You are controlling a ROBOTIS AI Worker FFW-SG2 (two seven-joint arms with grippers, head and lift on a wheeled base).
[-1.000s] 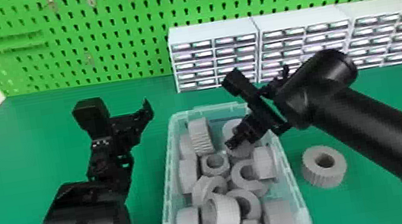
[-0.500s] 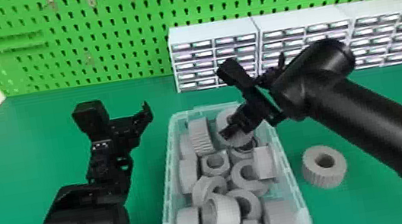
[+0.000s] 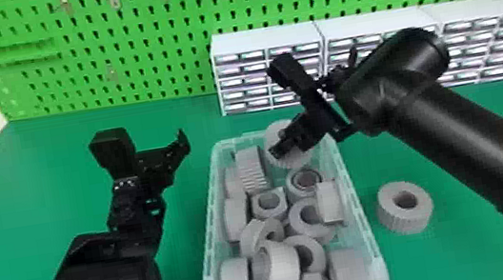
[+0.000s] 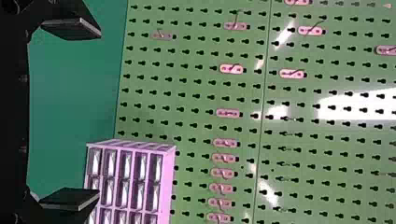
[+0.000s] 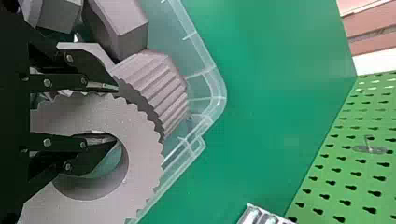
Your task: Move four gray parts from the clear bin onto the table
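Head view: left gripper, left of the clear bin; right gripper, clamped on a toothed gray ring at the bin's far end; loose gray ring on the table.
Left wrist view: fingers wide apart.
Right wrist view: one finger inside the ring's hole.

- Here's the left gripper, its two flat black fingers spread wide apart!
- Past the gap between them lies the bare green table, running right up to the pegboard.
- And what a board: green, row upon row of dark keyhole slots, a thin seam crossing it, white glare splashed over part!
- Small metal hooks on pinkish plates dot it, several lined up in a neat row.
- Look here, the drawer unit, pinkish and lying sideways, partly hidden behind one fingertip!
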